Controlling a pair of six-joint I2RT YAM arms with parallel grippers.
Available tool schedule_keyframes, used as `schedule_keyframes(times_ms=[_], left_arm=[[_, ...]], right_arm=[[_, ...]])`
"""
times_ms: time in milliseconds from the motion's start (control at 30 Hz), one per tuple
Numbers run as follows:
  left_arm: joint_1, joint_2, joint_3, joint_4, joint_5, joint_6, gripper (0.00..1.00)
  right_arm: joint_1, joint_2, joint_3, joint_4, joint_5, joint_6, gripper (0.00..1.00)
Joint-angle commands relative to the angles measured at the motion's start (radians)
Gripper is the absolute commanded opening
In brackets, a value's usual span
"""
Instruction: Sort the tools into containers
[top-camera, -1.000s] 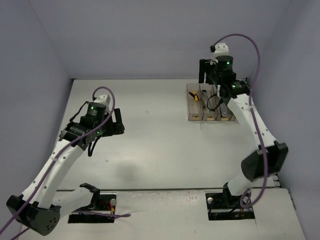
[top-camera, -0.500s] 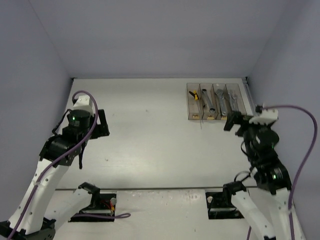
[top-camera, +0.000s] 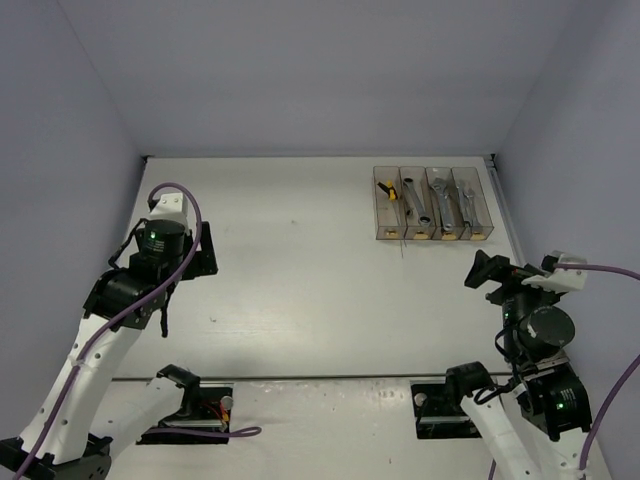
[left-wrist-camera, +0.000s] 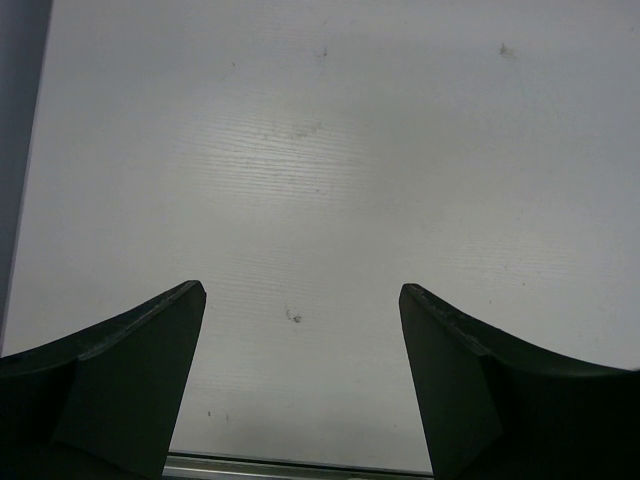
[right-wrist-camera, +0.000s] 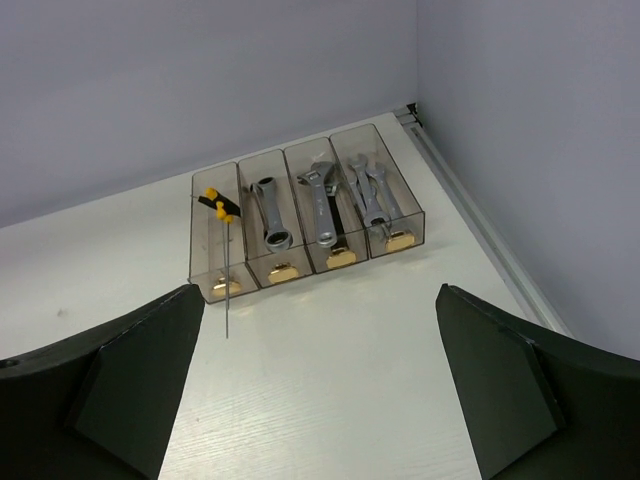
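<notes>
Both claws are spread and hold nothing. Left claw (left-wrist-camera: 300, 290) hangs over bare tabletop (left-wrist-camera: 330, 150); right claw (right-wrist-camera: 315, 290) hovers on the near side of the bins (right-wrist-camera: 191, 240), well apart from them. Wrenches (right-wrist-camera: 370, 195) and spanners (right-wrist-camera: 322, 205) lie in the three right bins. A driver (right-wrist-camera: 215, 203) lies in the leftmost, its rod poking past the front wall. No tool shows elsewhere, so sorting looks finished, save perhaps seating that rod.

"What do my arms look like from up there?"

"I see white shells on my left arm (top-camera: 95, 345) and right arm (top-camera: 503, 442), with black joints. Each has a purple cable (top-camera: 176, 184) and a green light (top-camera: 153, 238). The fingers (left-wrist-camera: 130, 380) are dark wedges."
</notes>
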Motion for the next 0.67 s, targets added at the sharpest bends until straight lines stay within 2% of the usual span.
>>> schedule_keyframes(times_ms=[0,200,633], left_arm=[[0.010,0.010,0.016,0.024,-0.011,-0.008,0.76],[0.010,0.012,0.019,0.021,-0.012,-0.003,0.76],[0.011,0.013,0.005,0.024,-0.006,-0.035,0.76]], right_arm=[[-0.002,0.083,-0.001,0.047,0.028,0.008,1.00],[0.000,0.134,0.009,0.051,0.027,0.009,1.00],[-0.002,0.141,0.012,0.052,-0.007,0.001,1.00]])
